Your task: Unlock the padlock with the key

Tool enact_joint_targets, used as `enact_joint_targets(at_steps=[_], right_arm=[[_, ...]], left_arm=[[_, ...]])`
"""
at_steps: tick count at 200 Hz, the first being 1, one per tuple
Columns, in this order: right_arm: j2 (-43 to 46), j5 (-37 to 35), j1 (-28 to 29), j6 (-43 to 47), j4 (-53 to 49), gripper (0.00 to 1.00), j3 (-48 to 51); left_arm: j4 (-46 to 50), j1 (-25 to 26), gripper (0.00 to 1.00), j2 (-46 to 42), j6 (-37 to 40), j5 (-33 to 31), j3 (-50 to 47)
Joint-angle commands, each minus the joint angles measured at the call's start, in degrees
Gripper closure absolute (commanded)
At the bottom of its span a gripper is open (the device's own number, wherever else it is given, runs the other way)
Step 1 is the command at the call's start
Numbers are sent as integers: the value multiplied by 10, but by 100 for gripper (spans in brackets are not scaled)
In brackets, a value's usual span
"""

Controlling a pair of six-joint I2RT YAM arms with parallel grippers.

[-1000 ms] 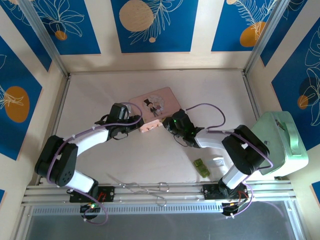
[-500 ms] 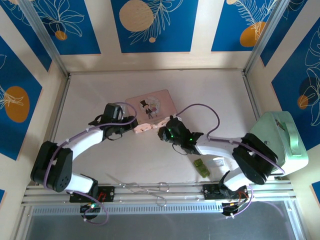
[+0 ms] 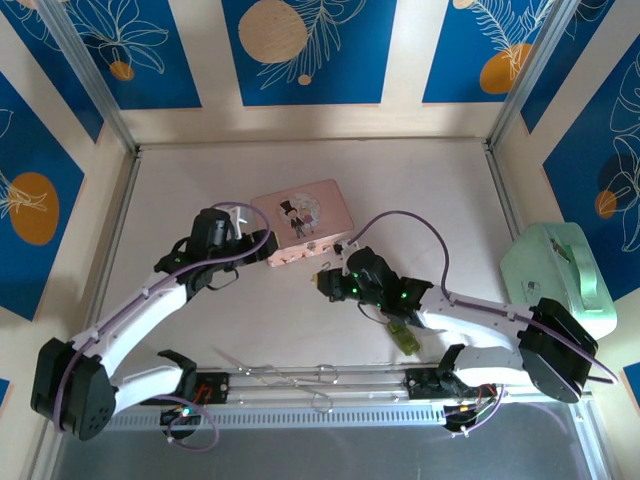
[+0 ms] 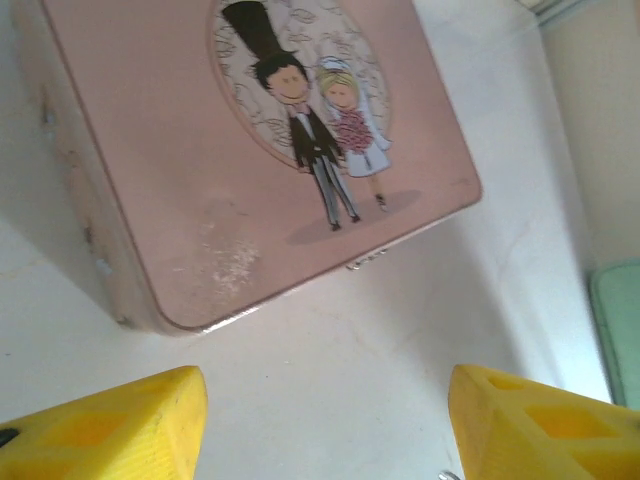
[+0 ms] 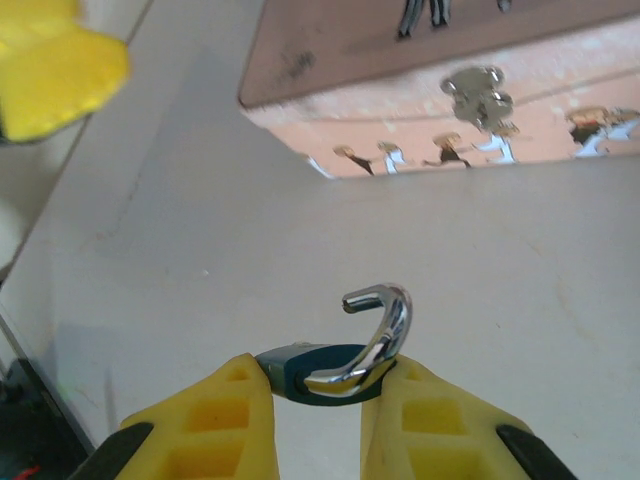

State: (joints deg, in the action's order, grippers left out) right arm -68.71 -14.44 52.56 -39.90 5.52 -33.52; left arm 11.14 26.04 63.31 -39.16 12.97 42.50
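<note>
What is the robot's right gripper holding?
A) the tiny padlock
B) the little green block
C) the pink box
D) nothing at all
A: in the right wrist view the padlock sits pinched in the right gripper, its silvery hook poking out.

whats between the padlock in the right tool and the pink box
Bare table lies between the padlock, held in the right tool, and the pink box, seen in the right wrist view.
</note>
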Motion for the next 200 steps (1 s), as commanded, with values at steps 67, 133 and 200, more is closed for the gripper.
enact_joint_targets(at_steps=[67, 133, 200], right_arm=[[-27, 27, -37, -81, -240, 92, -83], [-92, 62, -43, -138, -370, 95, -191], [-138, 103, -43, -133, -439, 98, -271]], left_arm=[[-112, 53, 40, 66, -88, 41, -56], [-119, 52, 40, 110, -96, 18, -46], [-113, 29, 40, 122, -83, 21, -44]])
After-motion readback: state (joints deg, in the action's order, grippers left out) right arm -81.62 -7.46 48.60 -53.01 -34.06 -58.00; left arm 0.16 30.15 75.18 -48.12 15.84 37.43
